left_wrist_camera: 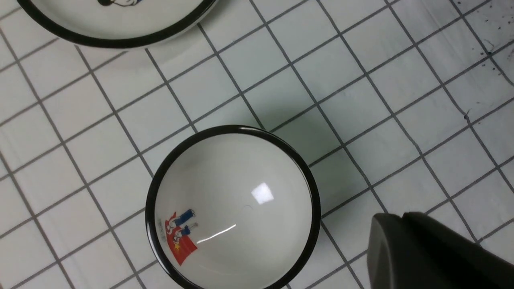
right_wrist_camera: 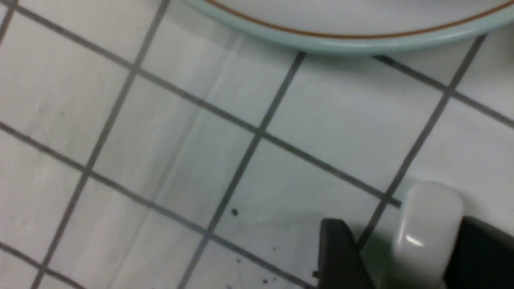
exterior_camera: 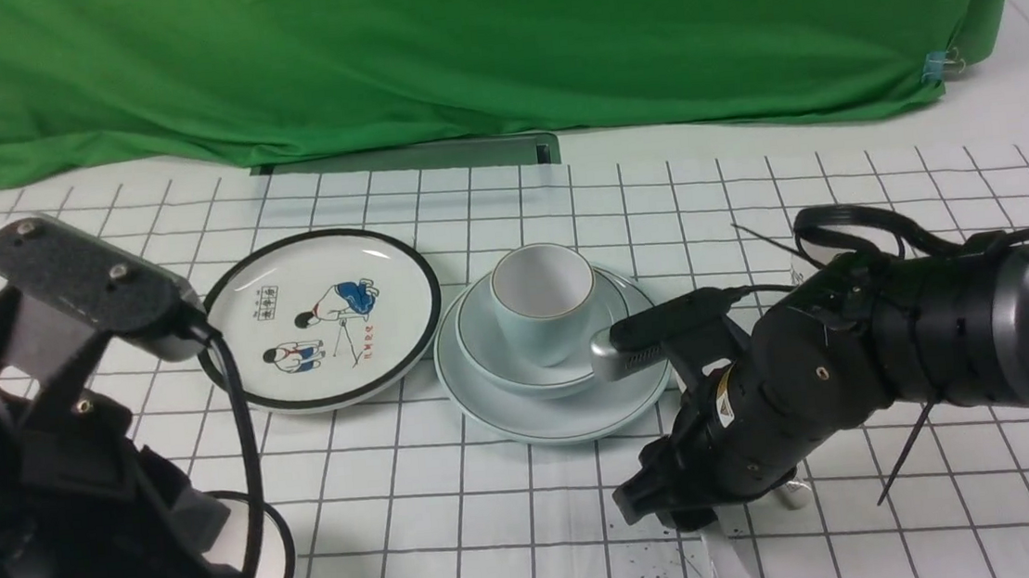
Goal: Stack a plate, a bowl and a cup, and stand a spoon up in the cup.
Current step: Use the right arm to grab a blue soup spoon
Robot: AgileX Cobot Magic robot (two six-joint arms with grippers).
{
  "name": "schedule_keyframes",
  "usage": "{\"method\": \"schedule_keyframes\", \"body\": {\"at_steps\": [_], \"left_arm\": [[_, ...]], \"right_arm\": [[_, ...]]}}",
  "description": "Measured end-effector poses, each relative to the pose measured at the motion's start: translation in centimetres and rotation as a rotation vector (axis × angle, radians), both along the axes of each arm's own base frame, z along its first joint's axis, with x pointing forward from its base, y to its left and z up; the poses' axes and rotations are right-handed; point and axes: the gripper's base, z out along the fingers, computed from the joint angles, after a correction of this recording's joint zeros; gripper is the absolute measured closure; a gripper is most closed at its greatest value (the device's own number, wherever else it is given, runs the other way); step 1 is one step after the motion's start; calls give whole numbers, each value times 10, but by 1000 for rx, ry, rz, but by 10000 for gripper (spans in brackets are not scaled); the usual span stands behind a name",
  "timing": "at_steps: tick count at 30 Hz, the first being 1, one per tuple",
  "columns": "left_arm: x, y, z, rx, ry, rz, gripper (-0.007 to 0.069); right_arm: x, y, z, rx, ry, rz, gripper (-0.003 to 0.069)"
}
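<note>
The pale bluish handleless cup (exterior_camera: 542, 301), pale shallow bowl (exterior_camera: 492, 351) and pale round plate (exterior_camera: 526, 421) stand stacked, so the spoon step is in hand: at the stack's five o'clock the right gripper (right_wrist_camera: 401, 241), jaws parted, straddles the handle of the white ceramic spoon (right_wrist_camera: 427, 224) and should next close and lift, while the left gripper (left_wrist_camera: 401, 241) is closed.

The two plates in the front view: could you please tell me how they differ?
The cartoon plate has a thick black rim; the plain plate has a thin dark line. The cartoon plate shows printed figures; the plain plate is unprinted, pale bluish. The plain plate carries the bowl and cup; the cartoon plate carries nothing. Both are round and lie flat.
</note>
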Motion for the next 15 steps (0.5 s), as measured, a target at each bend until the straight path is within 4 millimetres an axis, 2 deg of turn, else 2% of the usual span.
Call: {"method": "schedule_keyframes", "body": {"at_steps": [3, 6, 8, 9, 12, 13, 14, 15], "left_arm": [[0, 0, 0, 0, 6, 0, 661], [-1, 0, -1, 3, 12, -1, 661], [-2, 1, -1, 5, 16, -1, 661], [-2, 1, 0, 5, 16, -2, 661], [-7, 3, 3, -4, -3, -2, 661], [-7, 3, 4, -4, -5, -2, 661], [-8, 4, 5, -10, -12, 1, 661], [-12, 6, 7, -21, -32, 5, 661]], "right_arm": [[0, 0, 0, 2, 1, -4, 488], [0, 0, 4, -3, 4, 10, 477], [-2, -1, 22, 12, -31, 37, 477], [-2, -1, 24, 15, -38, 41, 477], [-3, -2, 77, 132, -233, 79, 477], [-3, -2, 80, 142, -247, 79, 477], [-3, -2, 92, 181, -309, 83, 477], [-1, -1, 115, 266, -437, 83, 477]]}}
